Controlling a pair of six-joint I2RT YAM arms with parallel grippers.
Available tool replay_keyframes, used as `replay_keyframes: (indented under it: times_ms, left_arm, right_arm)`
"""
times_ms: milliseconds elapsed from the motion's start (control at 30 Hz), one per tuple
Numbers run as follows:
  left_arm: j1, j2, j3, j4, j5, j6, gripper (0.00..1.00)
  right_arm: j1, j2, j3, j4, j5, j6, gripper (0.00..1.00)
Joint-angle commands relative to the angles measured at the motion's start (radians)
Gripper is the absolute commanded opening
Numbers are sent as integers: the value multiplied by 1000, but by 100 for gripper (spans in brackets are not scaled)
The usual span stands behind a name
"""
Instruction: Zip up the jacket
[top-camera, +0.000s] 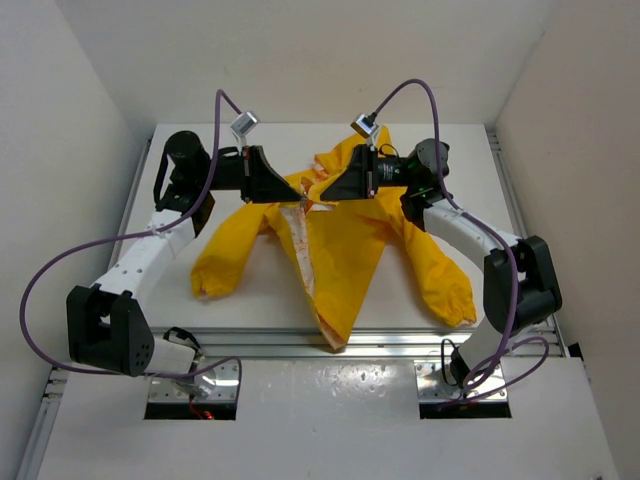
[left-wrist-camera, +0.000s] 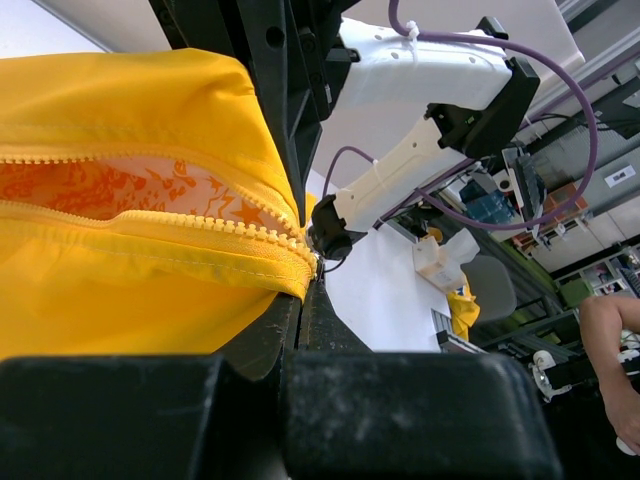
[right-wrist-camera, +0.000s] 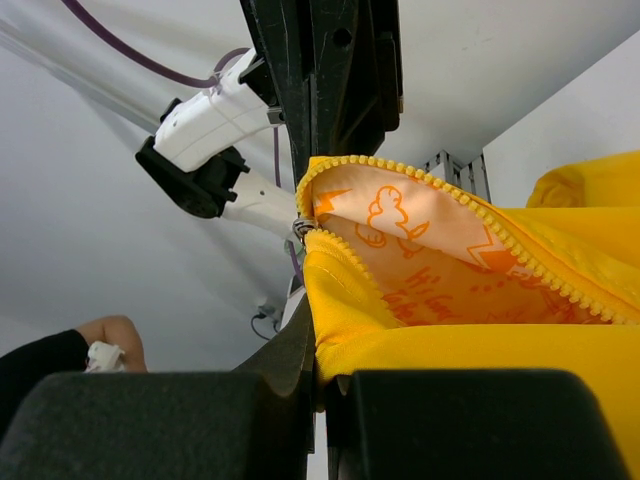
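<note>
Zipper teeth (left-wrist-camera: 150, 222) gape along the jacket (top-camera: 340, 250) front, nothing zipped yet; left gripper (top-camera: 296, 190) and right gripper (top-camera: 320, 190) each pinch 1 zipper edge at the jacket's far end.

A white table (top-camera: 262, 300) carries a yellow jacket (top-camera: 350, 245), lying front open with its two sleeves splayed toward the near edge and its hood toward the far side.

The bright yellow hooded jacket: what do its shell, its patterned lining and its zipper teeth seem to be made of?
The bright yellow hooded jacket looks like thin woven synthetic, perhaps nylon or polyester: smooth, faintly shiny, softly creased. Its pale orange patterned lining looks like light printed cloth, matte. The yellow zipper teeth seem moulded plastic: chunky, the jacket's colour, no metal glint.
</note>
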Motion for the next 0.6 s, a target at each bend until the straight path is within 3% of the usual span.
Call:
replay_keyframes:
  times_ms: [0,567]
  left_arm:
    - [8,-10,44,55,16,-5,0]
    - [8,-1,53,-10,26,30,0]
  right_arm:
    - [11,-26,39,88,-8,-14,0]
    - [13,-13,68,98,-6,-8,0]
